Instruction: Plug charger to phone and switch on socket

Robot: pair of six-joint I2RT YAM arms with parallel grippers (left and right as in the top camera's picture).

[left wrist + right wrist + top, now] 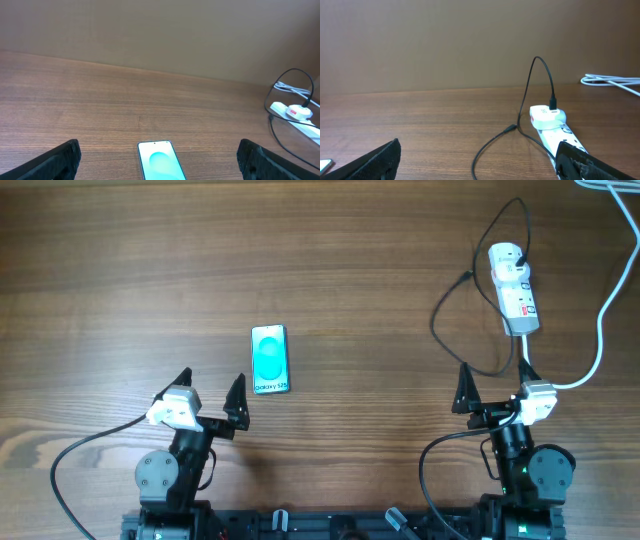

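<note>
The phone lies flat on the wooden table, cyan screen up, just ahead of my left gripper, which is open and empty. It also shows in the left wrist view, between the fingers' line of sight. The white socket lies at the far right, ahead of my right gripper, which is open and empty. The charger, a thin black cable, loops on the table left of the socket. Its free connector tip rests on the wood. Its other end stands plugged in at the socket's far end.
The socket's thick white cord curves from its near end out past the table's far right corner. The right gripper's right finger sits close to the socket's near end. A plain wall rises behind the table.
</note>
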